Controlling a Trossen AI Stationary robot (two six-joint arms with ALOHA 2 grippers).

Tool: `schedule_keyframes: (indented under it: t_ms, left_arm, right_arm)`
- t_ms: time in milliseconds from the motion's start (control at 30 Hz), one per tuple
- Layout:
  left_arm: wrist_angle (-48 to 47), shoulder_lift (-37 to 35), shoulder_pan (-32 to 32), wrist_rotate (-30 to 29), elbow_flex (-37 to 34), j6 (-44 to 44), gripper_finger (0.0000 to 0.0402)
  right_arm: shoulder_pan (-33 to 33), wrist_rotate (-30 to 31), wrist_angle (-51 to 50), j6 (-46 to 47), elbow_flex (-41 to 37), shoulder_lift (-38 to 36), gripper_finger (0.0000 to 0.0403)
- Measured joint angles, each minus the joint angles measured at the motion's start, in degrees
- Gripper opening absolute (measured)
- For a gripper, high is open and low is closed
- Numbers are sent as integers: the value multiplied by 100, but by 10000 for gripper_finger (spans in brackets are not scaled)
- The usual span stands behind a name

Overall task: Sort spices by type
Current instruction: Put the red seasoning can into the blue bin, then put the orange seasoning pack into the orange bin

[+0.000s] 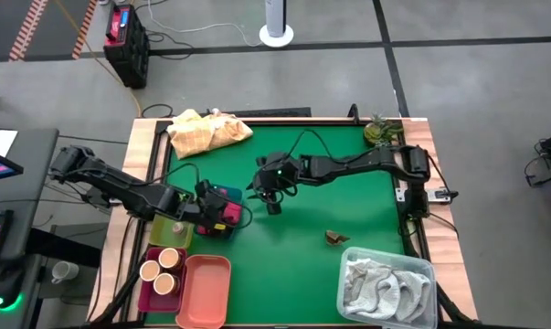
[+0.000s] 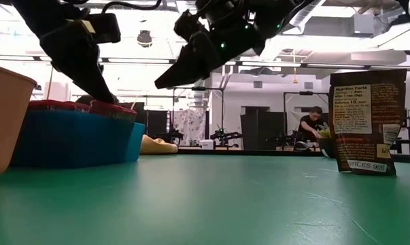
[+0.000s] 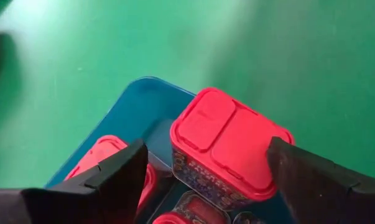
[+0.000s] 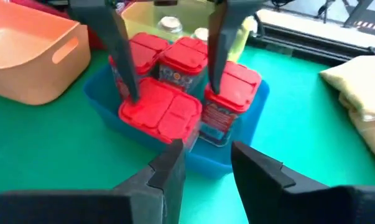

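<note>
Several red-lidded spice tins (image 4: 175, 81) stand in a blue bin (image 1: 222, 215) at the table's left. My left gripper (image 3: 206, 146) is open above the bin, its fingers on either side of one tin (image 3: 227, 146); it also shows in the right wrist view (image 4: 173, 92). My right gripper (image 1: 273, 196) hangs over the table's middle, just right of the bin, open by a narrow gap and empty (image 4: 207, 163). A brown spice packet (image 1: 336, 238) stands on the mat at the right (image 2: 364, 122). Tan-lidded jars (image 1: 161, 267) sit in a magenta bin. Grey-capped jars (image 4: 170, 25) sit in a yellow-green bin. My left gripper comes at the tin from above, pointing down, one finger (image 3: 112, 180) on each side of the tin's red lid (image 3: 199, 124). The tin stands in the blue bin. I cannot tell whether the fingers touch it.
An orange bin (image 1: 202, 288) stands at the near left. A yellow cloth (image 1: 206, 132) lies at the far left. A grey bin with a grey-white towel (image 1: 385, 283) stands at the near right. A small plant (image 1: 382, 132) stands at the far right corner.
</note>
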Motion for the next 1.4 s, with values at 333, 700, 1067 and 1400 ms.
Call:
schedule_keyframes:
  t_ms: [333,700,1067,1400]
  left_arm:
    - [-781,-353,-82,-189,716,228,316]
    - [72,-208,-577,-1056,661,192,315]
    - [389,-207,-572,-1362,661,1138,315]
    - [483,-207,-570,-1504,661,1201,315]
  right_arm:
    - [49,2,-1265,-351,8,-1400,160]
    - [1337,1242,-3805,677,8,-2047,226]
    - [1919,2008,-6124,3234,6,-2040,255]
    - [2516,1876,-6503,4155,6,-2040,255]
